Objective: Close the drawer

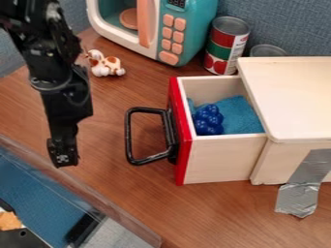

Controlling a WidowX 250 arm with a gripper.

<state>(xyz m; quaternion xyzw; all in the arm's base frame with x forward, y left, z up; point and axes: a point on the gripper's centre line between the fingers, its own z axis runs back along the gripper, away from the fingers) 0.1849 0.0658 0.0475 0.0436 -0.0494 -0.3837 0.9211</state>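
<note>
As it juts from its box, the pale wooden drawer (pixel 219 157) points its handle leftward

Partly pulled out on the brown wood-grain counter (pixel 213 213), the drawer opens toward the left of the view. Its slide line runs left to right, while the upright red front panel (pixel 183 160) has its long axis running from the back of the counter toward the camera. The black, squared loop handle (pixel 128 138) projects left from that panel. Inside lie a dark blue, knobbly grape-like bunch (pixel 207 119) and a bright blue cloth (pixel 239 116).

To the right stands the pale wooden box (pixel 291 92), silver tape (pixel 300 186) running down its near side onto the counter. Left of the handle and apart from it, the black end effector (pixel 63 154) hangs tip down; whether it is wide or narrow, I cannot tell. Behind the drawer are a red-and-green can (pixel 226 46) and a teal-and-white toy microwave (pixel 188 12); a white-and-brown animal figure (pixel 105 65) sits farther left.
</note>
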